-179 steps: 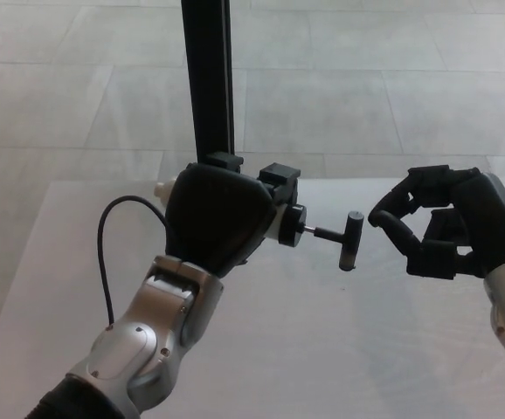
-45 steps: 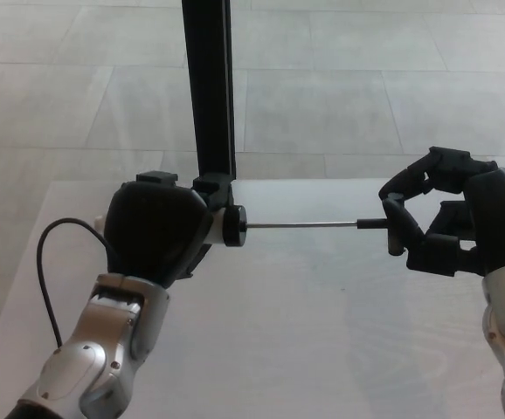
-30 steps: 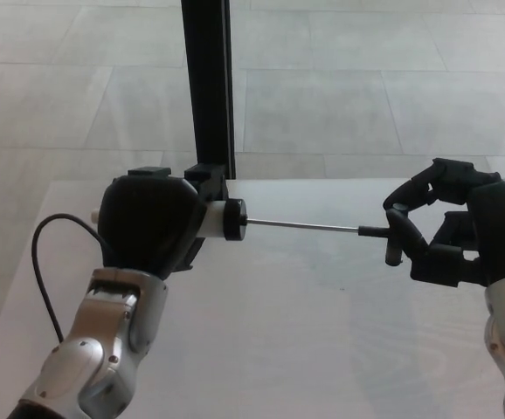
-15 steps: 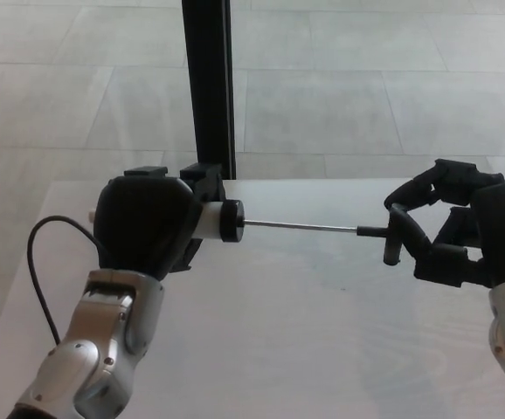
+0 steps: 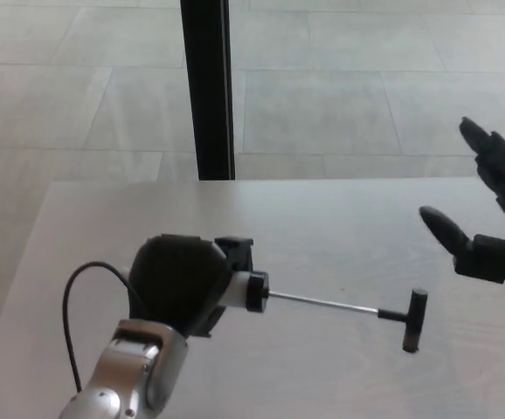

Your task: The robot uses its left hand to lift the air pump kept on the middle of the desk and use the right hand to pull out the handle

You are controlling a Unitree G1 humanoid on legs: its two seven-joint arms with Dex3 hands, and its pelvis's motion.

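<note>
My left hand point(image 5: 181, 284) is shut on the air pump's body, whose white barrel and black end cap point(image 5: 251, 291) stick out to the right. A thin metal rod point(image 5: 322, 303) runs out of the cap to the black T-handle point(image 5: 414, 320), fully extended and hanging low over the desk. A black hose point(image 5: 82, 297) loops from the pump at the left. My right hand point(image 5: 488, 209) is at the right edge, open, fingers spread, well above and right of the handle, touching nothing.
The pale desk point(image 5: 322, 218) fills the lower view. A black vertical post point(image 5: 207, 87) stands behind its far edge, with tiled floor beyond.
My right hand let go of the T-handle, opened and drew up to the right. My left hand carried the pump down and toward me, rod still extended.
</note>
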